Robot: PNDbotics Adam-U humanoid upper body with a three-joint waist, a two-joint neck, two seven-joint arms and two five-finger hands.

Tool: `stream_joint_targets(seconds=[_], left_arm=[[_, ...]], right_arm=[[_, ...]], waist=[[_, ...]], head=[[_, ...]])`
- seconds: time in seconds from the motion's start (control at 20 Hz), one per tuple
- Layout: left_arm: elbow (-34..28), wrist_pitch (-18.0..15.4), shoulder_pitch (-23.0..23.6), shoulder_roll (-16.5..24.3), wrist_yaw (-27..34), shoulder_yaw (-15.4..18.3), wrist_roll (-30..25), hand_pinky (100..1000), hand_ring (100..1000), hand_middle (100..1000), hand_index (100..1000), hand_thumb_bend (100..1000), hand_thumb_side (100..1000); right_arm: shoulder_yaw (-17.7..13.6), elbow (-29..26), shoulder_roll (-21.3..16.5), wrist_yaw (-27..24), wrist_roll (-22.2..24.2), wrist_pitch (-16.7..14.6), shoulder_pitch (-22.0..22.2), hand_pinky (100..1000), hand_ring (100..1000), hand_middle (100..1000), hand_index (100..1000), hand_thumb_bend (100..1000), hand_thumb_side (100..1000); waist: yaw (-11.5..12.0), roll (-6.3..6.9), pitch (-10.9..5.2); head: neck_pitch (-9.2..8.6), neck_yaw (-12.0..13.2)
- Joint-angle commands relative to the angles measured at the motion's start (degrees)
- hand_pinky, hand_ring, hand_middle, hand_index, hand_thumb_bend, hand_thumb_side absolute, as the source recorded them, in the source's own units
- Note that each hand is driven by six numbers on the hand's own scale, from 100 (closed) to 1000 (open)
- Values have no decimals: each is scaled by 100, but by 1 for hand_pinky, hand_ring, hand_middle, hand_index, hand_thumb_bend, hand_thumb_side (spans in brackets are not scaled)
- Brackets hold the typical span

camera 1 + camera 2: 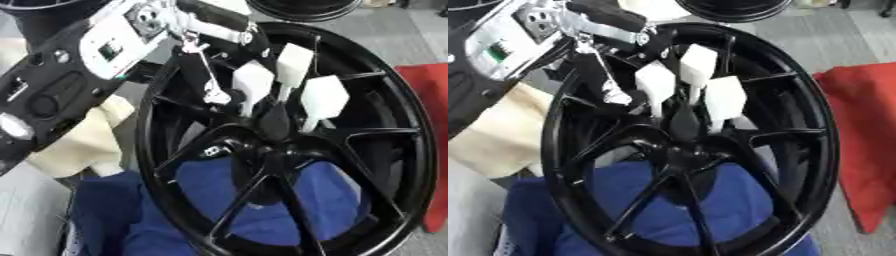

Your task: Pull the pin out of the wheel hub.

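I have the left hand [262, 95] down over the wheel [411, 150], its fingers [323, 96] at the leftmost white-headed peg, and I judge this as the reach or the very start of the grip, not the pull itself. The wheel is a black spoked rim lying tilted on a blue cloth [210, 195], and the hub is my landmark: everything that matters sits right at it. Just above the hub, between the white-headed pegs, there is a dark tapered shape [273, 122] standing up from the centre, which I take to be the pin, though it is black on black and I cannot be sure where it ends and the hub begins. If that is the pin, it is seated in the hub and not yet out. Three white-headed pegs stand around it with gaps between them, and the fingers are all above and to the left, at the leftmost peg; the tips come close to that peg, but I cannot tell whether any of them actually touches it, so I would not call it pinched. My right hand shows in neither view. To the right of the hub, beyond the rim, lies a red cloth [859, 145]; to the left of it, a cream pad [83, 145]. What is left, as I read it: close on the pin, then draw it clear of the hub.
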Motion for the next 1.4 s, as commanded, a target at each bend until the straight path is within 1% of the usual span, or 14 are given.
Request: stream_joint_targets(seconds=[0.05, 0.1, 0.15, 0.2, 0.3, 0.7, 0.85, 0.9, 1.1, 1.35, 1.4], left_arm=[[26, -121, -85, 43, -73, 154, -208, 768, 583, 300, 431, 100, 100], [41, -105, -86, 43, -97, 180, -208, 743, 561, 277, 412, 100, 100], [61, -87, -86, 44, -129, 211, -208, 743, 561, 277, 412, 100, 100], [78, -76, -90, 47, -166, 246, -208, 717, 534, 245, 380, 120, 100], [105, -71, -98, 42, -219, 307, -208, 696, 513, 217, 349, 142, 100], [132, 5, -223, 64, -179, 514, -208, 674, 475, 160, 287, 213, 100], [134, 68, -333, 86, -107, 695, -208, 668, 464, 140, 259, 238, 100], [141, 92, -371, 92, -84, 764, -208, 658, 448, 124, 234, 267, 100], [136, 165, -530, 157, 17, 1065, -183, 662, 447, 123, 221, 245, 100], [159, 280, -655, 353, 196, 1563, 109, 657, 439, 115, 208, 235, 100], [172, 309, -679, 399, 229, 1671, 190, 642, 426, 107, 200, 236, 100]], right_arm=[[-63, -142, -71, -19, -27, -19, -41, 680, 714, 716, 803, 100, 698], [-66, -149, -67, -16, -31, -23, -38, 681, 714, 716, 803, 100, 698], [-70, -157, -64, -13, -33, -26, -33, 681, 714, 716, 803, 100, 698], [-71, -160, -64, -8, -32, -24, -28, 682, 715, 717, 803, 100, 698], [-72, -164, -64, 0, -32, -20, -28, 682, 715, 717, 802, 100, 698], [-84, -164, -35, 5, -77, -26, -7, 682, 716, 717, 801, 100, 701], [-95, -165, -19, -3, -112, -32, 15, 682, 716, 718, 801, 100, 702], [-97, -165, -14, -7, -121, -34, 22, 683, 716, 718, 801, 100, 702], [-111, -164, -2, -17, -152, -36, 52, 683, 717, 718, 801, 100, 703], [-140, -164, -15, -15, -191, -44, 108, 683, 717, 718, 801, 100, 704], [-149, -165, -18, -12, -200, -48, 127, 683, 717, 717, 800, 100, 704]], waist=[[-13, -22, -126], [-14, -21, -126], [-15, -19, -126], [-16, -19, -126], [-17, -19, -125], [-8, -19, -132], [9, -21, -140], [13, -23, -142], [33, -44, -153], [99, -65, -188], [120, -68, -198]], head=[[-72, 7], [-72, 6], [-71, 7], [-73, 5], [-72, 4], [-43, 2], [-38, -5], [-39, -7], [-42, -31], [19, -88], [35, -111]])
